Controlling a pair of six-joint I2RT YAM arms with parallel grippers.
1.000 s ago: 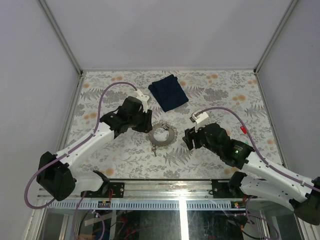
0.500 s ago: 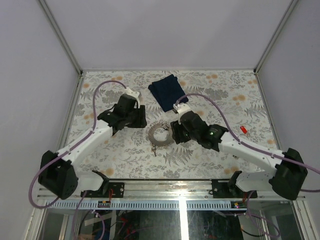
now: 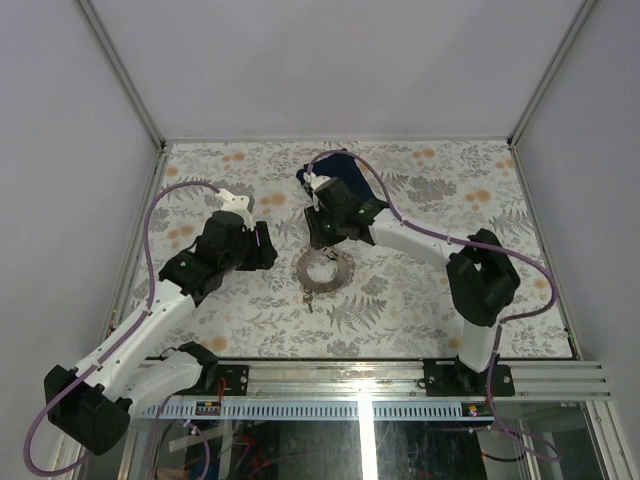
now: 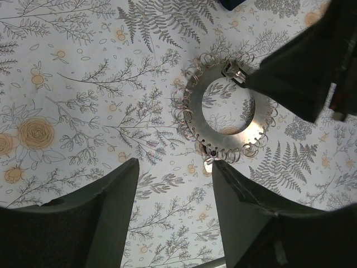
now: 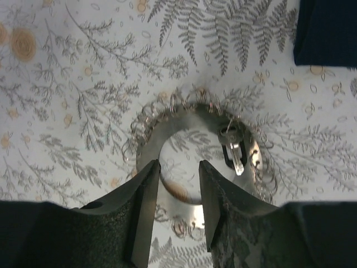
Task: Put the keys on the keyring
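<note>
keyring [image 4: 192, 109] lies flat by right gripper [image 5: 178, 167]

Top view: keyring [image 3: 325, 271] on the table [image 3: 420, 300] at frame centre; cloth [image 3: 338, 163] above it, partly behind the right arm [image 3: 410, 237]. Left gripper [image 3: 270, 252] left of the ring, right gripper [image 3: 318, 242] at its upper edge. Right wrist view: the clasp [image 5: 234, 153] on the ring's right part.
</note>
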